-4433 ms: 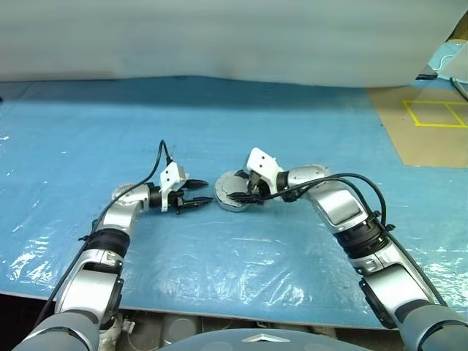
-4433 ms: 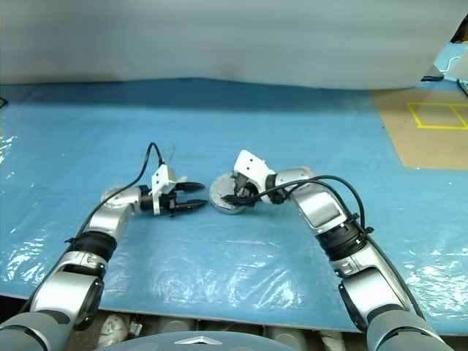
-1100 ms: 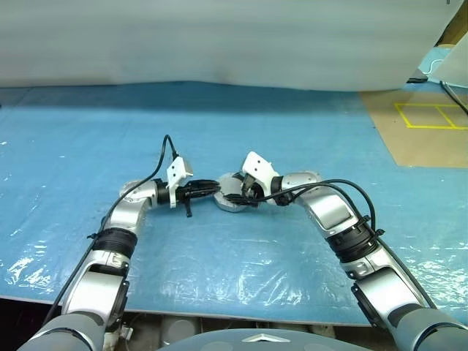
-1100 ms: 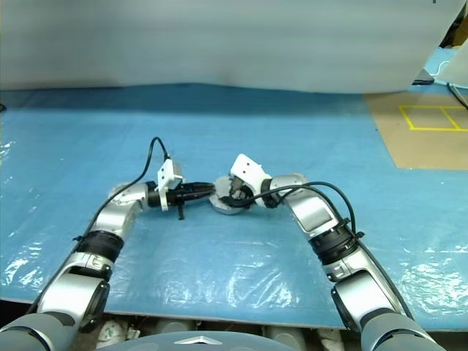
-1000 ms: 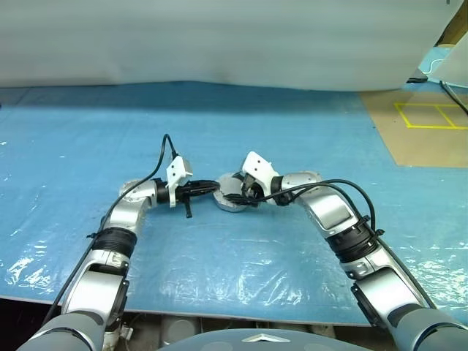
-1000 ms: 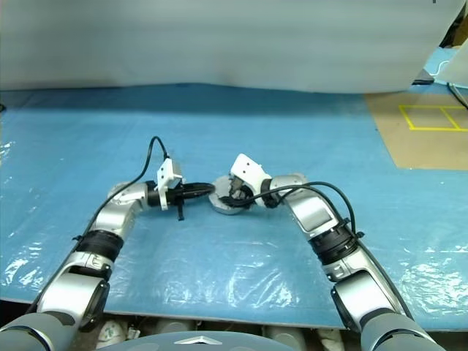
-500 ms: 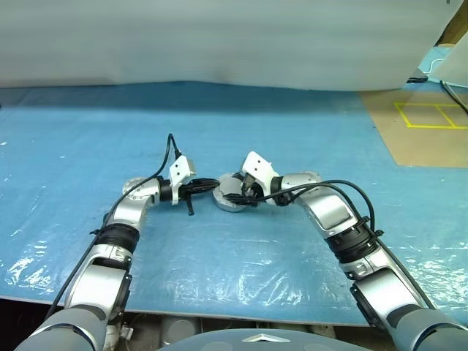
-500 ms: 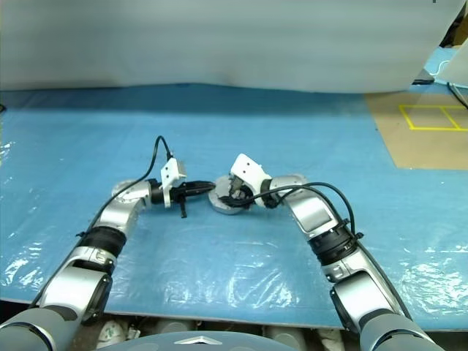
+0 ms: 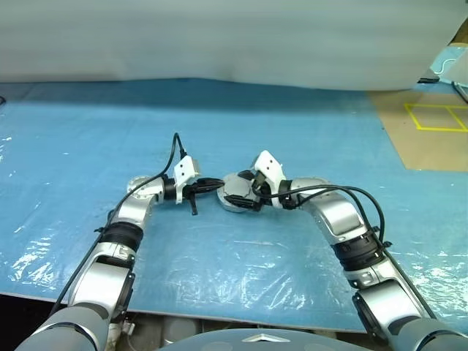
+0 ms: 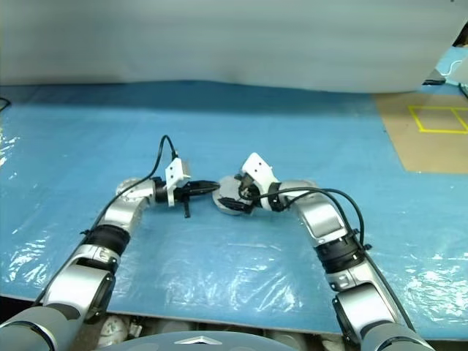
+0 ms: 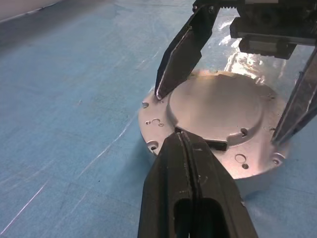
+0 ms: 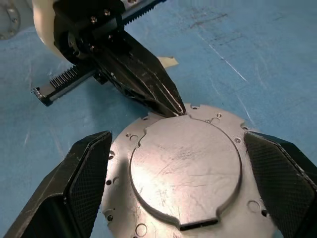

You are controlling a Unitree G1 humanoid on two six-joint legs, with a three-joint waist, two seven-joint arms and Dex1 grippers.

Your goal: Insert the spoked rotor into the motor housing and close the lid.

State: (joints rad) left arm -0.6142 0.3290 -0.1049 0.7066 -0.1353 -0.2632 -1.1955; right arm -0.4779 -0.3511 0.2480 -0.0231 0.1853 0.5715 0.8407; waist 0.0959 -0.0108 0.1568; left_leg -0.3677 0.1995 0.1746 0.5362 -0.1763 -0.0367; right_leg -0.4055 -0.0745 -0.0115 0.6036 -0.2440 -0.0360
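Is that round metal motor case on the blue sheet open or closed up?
Closed: the housing shows a flat plate seated across its top, with no copper windings or spokes showing.

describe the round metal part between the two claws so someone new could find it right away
Start from the blue plastic sheet. Near its middle the two arms meet over a round silver motor housing. It shows a smooth raised disc ringed with small holes, the shut left claw tip touching its edge.

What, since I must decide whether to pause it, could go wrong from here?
1. The shut left gripper presses its tip at the edge of the raised plate on the motor housing; it might slip or push the housing across the blue sheet.
2. The open right gripper only straddles the housing, so nothing clamps it.
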